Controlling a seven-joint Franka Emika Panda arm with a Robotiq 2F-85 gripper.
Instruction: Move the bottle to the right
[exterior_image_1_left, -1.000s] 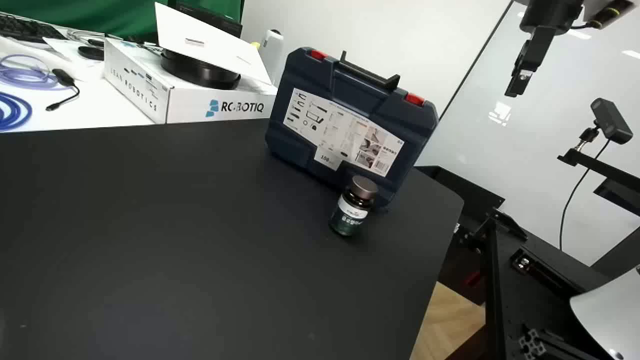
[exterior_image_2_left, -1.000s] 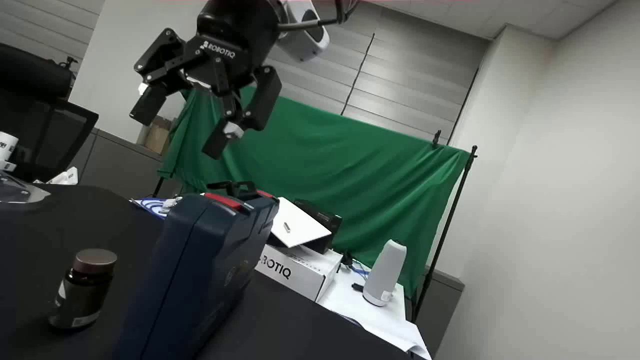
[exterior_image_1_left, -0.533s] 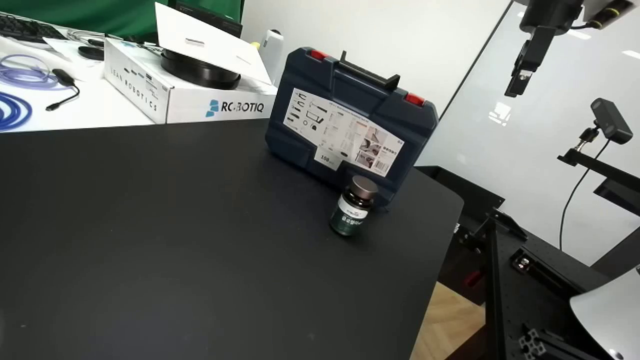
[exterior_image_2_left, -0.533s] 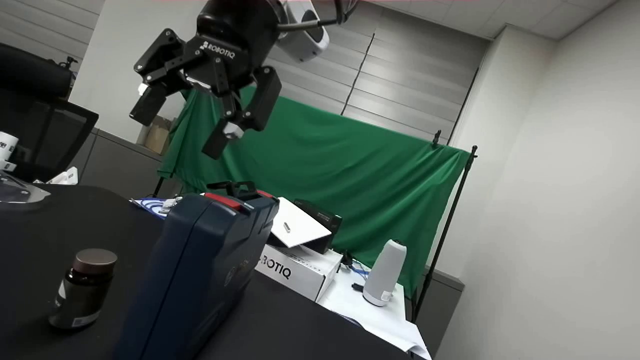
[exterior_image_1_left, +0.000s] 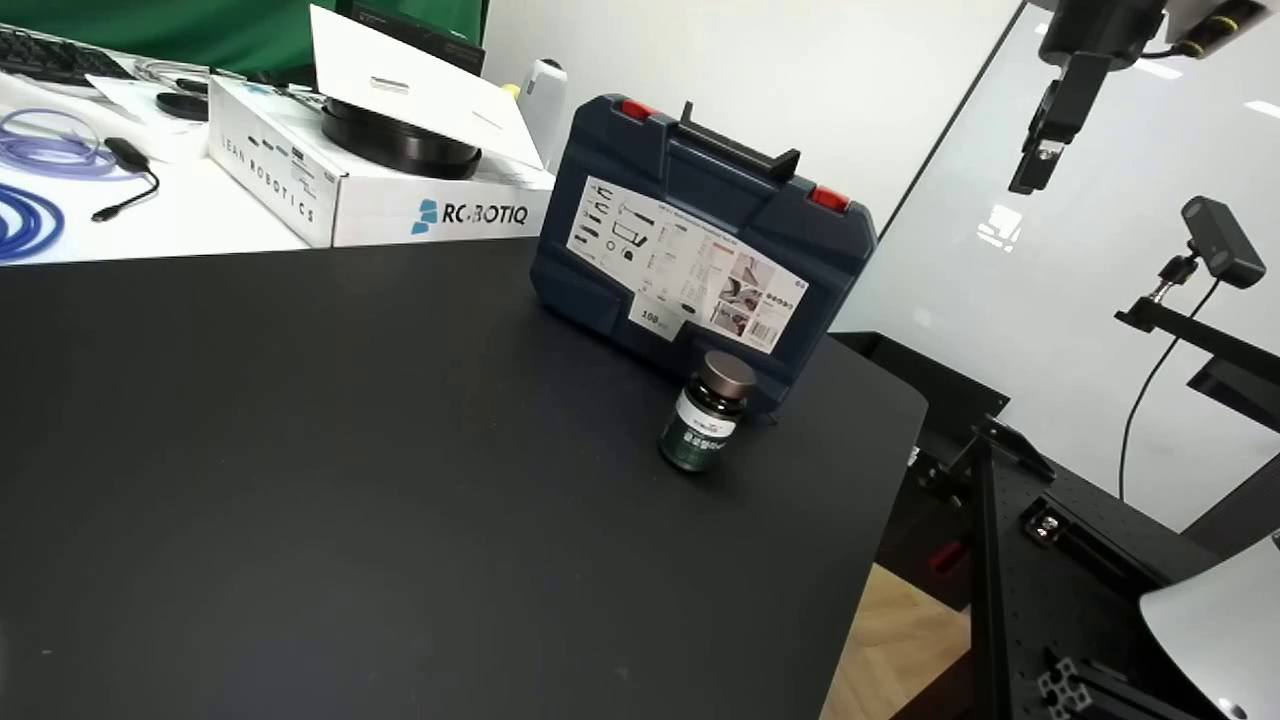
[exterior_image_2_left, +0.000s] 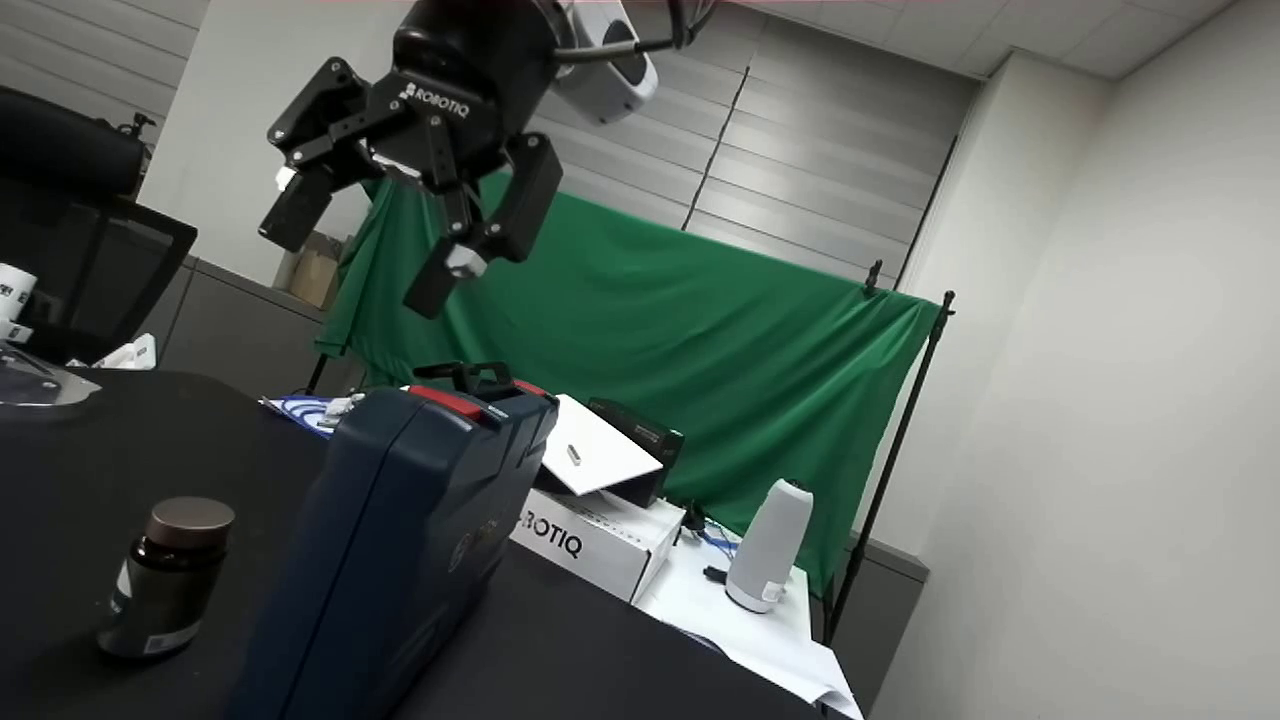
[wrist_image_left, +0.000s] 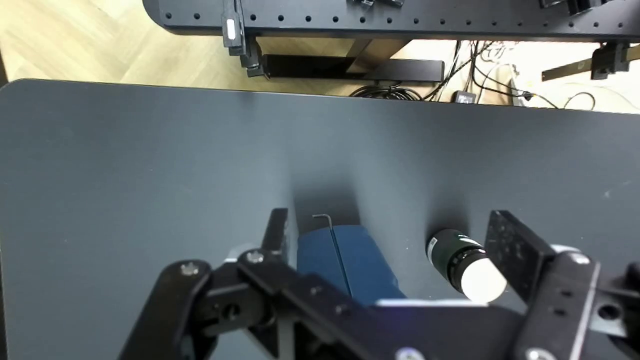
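Note:
The small dark bottle (exterior_image_1_left: 700, 428) with its brownish-black cap stands upright on the black table in front of the blue case. It also shows in an exterior view (exterior_image_2_left: 168, 590) and in the wrist view (wrist_image_left: 452, 252), where its cap shines bright white. My gripper (exterior_image_2_left: 358, 258) is open and empty, high above the table and the case. In the wrist view the gripper (wrist_image_left: 389, 222) has its fingers wide apart; the right finger overlaps the bottle's cap edge from the camera's angle, well above it. In an exterior view the gripper (exterior_image_1_left: 1032, 180) shows only partly, at the upper right.
The big blue tool case (exterior_image_1_left: 730, 190) stands upright close beside the bottle; it also shows in an exterior view (exterior_image_2_left: 390, 540). A white Robotiq box (exterior_image_1_left: 440, 205) stands behind the table (exterior_image_1_left: 350, 480). The table edge lies to the bottle's right in that view.

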